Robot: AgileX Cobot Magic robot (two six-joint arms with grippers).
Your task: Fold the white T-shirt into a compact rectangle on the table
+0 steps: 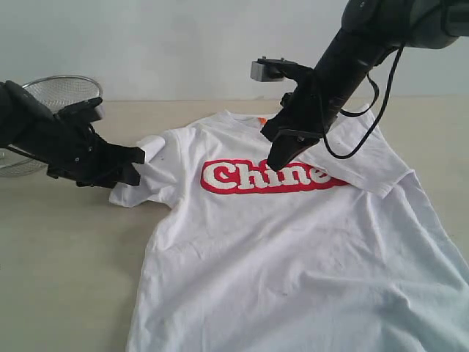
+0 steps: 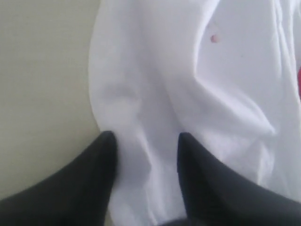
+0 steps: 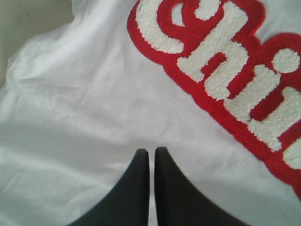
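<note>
**Limp shirt flat on worktop; left fingers spread at sleeve, right fingers shut at print**

Pale wall (image 1: 183,44) behind, beige worktop (image 1: 66,279) in front, wire basket (image 1: 55,92) far left. The white T-shirt (image 1: 293,249) lies chest-up over the middle and right of the worktop. Its collar and orange tag (image 1: 261,119) are at the far end, and the hem runs off the near edge of view. It is not folded into a rectangle yet; the right sleeve looks partly turned in.

The left fingers (image 2: 94,174) are spread, with a ridge of the left sleeve (image 1: 157,165) between the tips. They sit at the sleeve edge and are not closed on the cloth. The right fingers (image 3: 136,188) are pressed together and hold nothing. Their tips point down at the chest, just beside the red-and-white lettering (image 1: 264,177); I can't tell whether they touch the cloth.

Handling, as a judgement:
- The cloth is thin, light cotton with no stiffness, so it will sag, wrinkle and drag rather than hold a shape.
- The fuzzy lettering patch looks thicker and will likely resist a crease.
- Best holds are hems and seams: the sleeve cuff, the shoulder seam or the bottom hem.
- Pinch a single layer edge; a mid-panel pinch would likely bunch it.
- One-sided pulls may slide the whole shirt across the smooth worktop.
</note>
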